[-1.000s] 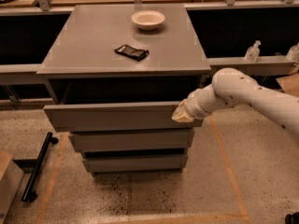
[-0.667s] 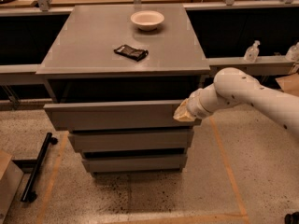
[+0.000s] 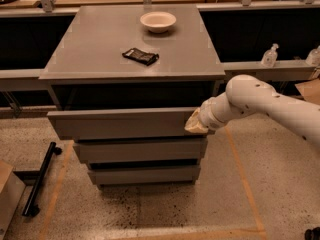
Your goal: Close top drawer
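Speckled grey floor [image 3: 280, 184] with orange tape lines [image 3: 241, 176] surrounds the grey cabinet in front of you. The top drawer [image 3: 120, 123] stands pulled out toward the near side. Its plain flat front sits well forward of the tabletop [image 3: 90, 49] edge, and a dark opening shows between the two. Your tool [image 3: 196, 124] is at the right end of that drawer front, with its tan tip against the front's right edge, just under the near right corner of the tabletop. You cannot tell from this view how far open the tool is, or whether it grips anything. The white arm [image 3: 270, 104] reaches in from the right, its rounded joint just right of the cabinet.

Below the top drawer, the middle drawer [image 3: 140, 150] juts out less. The bottom drawer [image 3: 145, 174] juts out less again, so the three fronts step back as they go down.

On the tabletop, a small dark packet [image 3: 140, 56] lies flat near the middle. A shallow white bowl [image 3: 158, 21] sits upright farther back, well apart from the packet.

To the right of the cabinet, a low ledge carries a clear pump bottle [image 3: 270, 55]. On the floor at the near left, a black bar [image 3: 41, 176] lies at a slant, beside the corner of a cardboard box [image 3: 7, 196].
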You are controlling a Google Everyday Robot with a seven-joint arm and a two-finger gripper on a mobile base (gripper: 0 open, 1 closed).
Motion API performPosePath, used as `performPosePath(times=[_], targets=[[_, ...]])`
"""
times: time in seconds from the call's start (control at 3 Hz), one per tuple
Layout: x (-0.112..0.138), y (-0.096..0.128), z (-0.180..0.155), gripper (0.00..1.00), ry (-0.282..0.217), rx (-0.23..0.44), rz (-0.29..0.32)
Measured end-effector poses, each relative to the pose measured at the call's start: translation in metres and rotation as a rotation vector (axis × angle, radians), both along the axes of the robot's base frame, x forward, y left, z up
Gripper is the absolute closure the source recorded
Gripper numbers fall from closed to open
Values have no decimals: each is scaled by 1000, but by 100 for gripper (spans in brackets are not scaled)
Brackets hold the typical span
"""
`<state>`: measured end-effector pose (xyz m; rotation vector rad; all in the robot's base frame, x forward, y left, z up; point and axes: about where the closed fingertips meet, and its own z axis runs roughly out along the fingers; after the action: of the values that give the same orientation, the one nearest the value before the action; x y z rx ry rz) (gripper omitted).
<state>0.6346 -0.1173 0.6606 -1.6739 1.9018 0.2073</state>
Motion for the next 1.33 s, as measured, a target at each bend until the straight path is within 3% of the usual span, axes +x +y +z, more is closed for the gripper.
performPosePath(times=[0.33, 0.67, 1.0, 1.33], targets=[[5, -2, -6, 72, -19, 12, -20], [31, -3, -13, 94, -48, 21, -38], [31, -3, -13, 91, -49, 21, -39], [31, -2, -15, 69, -46, 22, -36]])
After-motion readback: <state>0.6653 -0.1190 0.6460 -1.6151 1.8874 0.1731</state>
